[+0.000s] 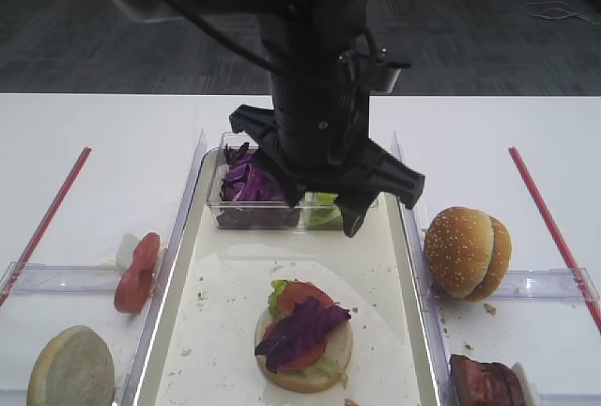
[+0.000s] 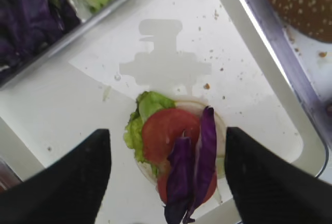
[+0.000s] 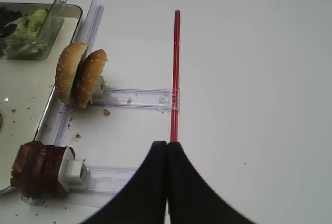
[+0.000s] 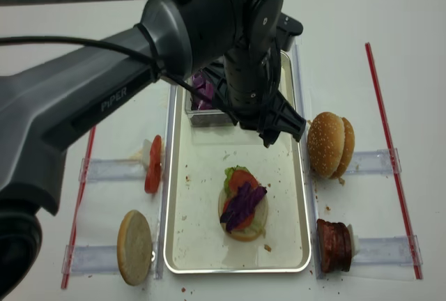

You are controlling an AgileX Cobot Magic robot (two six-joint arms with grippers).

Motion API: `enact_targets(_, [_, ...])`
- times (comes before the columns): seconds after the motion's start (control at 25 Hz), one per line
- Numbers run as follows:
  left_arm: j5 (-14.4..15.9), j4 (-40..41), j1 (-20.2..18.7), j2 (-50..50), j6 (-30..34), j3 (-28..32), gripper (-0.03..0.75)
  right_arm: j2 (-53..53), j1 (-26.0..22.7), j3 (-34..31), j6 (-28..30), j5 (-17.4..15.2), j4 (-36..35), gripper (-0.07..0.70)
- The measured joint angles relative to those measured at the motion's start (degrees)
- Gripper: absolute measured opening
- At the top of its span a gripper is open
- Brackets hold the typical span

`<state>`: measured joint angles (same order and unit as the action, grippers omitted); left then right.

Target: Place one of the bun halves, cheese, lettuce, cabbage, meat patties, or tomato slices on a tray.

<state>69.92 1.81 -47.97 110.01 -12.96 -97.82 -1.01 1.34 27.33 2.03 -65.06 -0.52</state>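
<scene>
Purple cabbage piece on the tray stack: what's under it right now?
The dark purple cabbage piece lies on round red tomato slices. Pale green lettuce shows beneath at one edge, over a pale bun half. What lies directly beneath the cabbage is tomato.

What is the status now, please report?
Left gripper open, empty, above the stack. Right gripper shut, over bare table. Cabbage lies on tomato slice, on the tray. Nothing in the way.

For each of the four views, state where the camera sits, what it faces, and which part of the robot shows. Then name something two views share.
Exterior high: front, above; tray; left arm.
Right wrist: above table, down; bun halves, meat patties; shut right end effector.
Left wrist: over tray, down; stacked burger; open left end effector.
Realsense: overhead; tray; left arm.
Both exterior views share the burger.
</scene>
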Motion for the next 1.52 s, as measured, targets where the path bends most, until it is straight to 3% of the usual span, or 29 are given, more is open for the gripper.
enact_targets(0.24, [0.5,0.2,0.0,-0.5,-1.5,-4.7,0.445,0.0,0.0,0.0,0.0,0.0,0.0,0.063])
enact_targets(0.72, [0.8,-0.1,3.0,-2.3,-1.8,-5.3,0.445,0.0,0.0,0.0,0.0,0.0,0.0,0.063])
enact_targets(1.16, [0.8,-0.1,14.1,-2.6,-0.1,-5.3,0.445,0.0,0.0,0.0,0.0,0.0,0.0,0.063])
enact_targets(1.52, [0.9,0.0,27.6,-2.8,3.5,-5.3,0.445,0.0,0.0,0.0,0.1,0.0,0.0,0.063])
